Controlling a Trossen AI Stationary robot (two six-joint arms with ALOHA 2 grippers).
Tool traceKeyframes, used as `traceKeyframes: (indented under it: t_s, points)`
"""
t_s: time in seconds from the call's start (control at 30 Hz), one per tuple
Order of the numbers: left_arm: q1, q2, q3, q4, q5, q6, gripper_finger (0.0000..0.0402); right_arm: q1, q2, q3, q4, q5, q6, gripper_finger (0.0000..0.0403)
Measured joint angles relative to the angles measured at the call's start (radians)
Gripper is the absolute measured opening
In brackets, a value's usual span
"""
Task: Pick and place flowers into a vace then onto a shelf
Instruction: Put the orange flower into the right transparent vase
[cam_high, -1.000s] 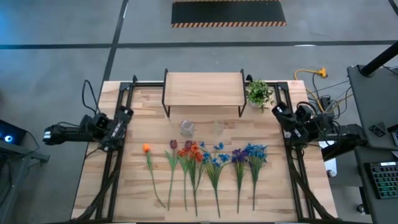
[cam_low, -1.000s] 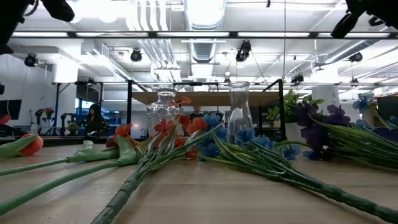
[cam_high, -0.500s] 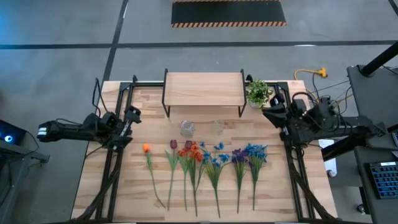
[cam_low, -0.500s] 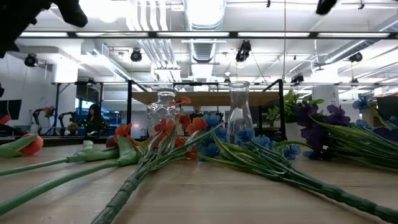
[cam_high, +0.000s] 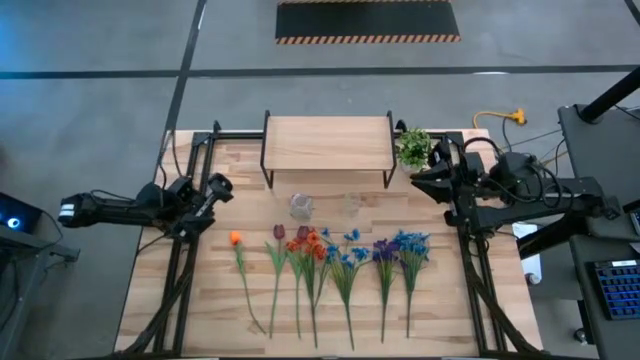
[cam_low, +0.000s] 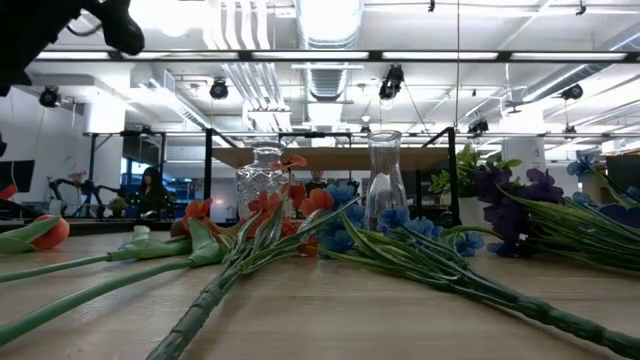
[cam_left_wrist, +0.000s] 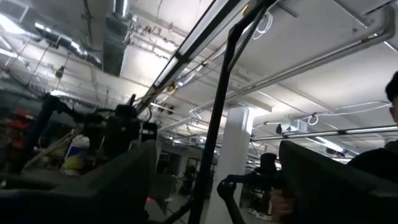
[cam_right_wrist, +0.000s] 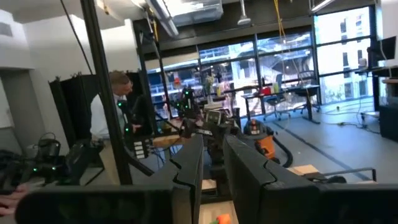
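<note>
The flowers (cam_high: 330, 262) lie in a row across the front half of the desk (cam_high: 450, 300), heads pointing toward the shelf (cam_high: 327, 143) and stems running back toward the near edge, so each long axis runs front to back. None has been lifted yet. Two clear glass vases, a squat cut one (cam_high: 300, 206) and a slimmer one (cam_high: 350, 205), stand just in front of the shelf, between it and the flower heads.

The left tool (cam_high: 216, 188) hangs at the desk's left side with its fingers spread wide and nothing between them. The single orange flower (cam_high: 236, 239) at the left end of the row is the nearest to it, lying ahead and inward. The right tool (cam_high: 422, 178) sits at the right side near the small potted plant (cam_high: 415, 148), fingers drawn narrow and empty; the purple and blue stems (cam_high: 400, 250) lie closest to that arm.

I'd say a pick from either side means reaching inward and crossing a stem at right angles.
</note>
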Motion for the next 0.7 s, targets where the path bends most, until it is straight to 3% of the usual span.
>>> traceKeyframes:
  t_s: [0.2, 0.43, 0.57, 0.7]
  points:
    - [0.0, 0.085, 0.003, -0.001, -0.063, -0.125, 0.0322, 0.0, 0.056, 0.046, 0.0, -0.001, 0.002, 0.0057]
    - [0.0, 0.191, 0.015, 0.002, -0.056, -0.242, 0.0322, 0.0, 0.114, 0.099, 0.0, 0.005, 0.002, 0.0057]
    - [0.001, 0.255, 0.015, 0.005, -0.179, -0.242, 0.0322, 0.0, 0.145, 0.12, -0.002, 0.004, 0.007, 0.0057]
    - [0.0, 0.302, 0.015, 0.021, -0.205, -0.243, 0.0322, 0.0, 0.173, 0.133, -0.008, -0.001, 0.026, 0.0057]
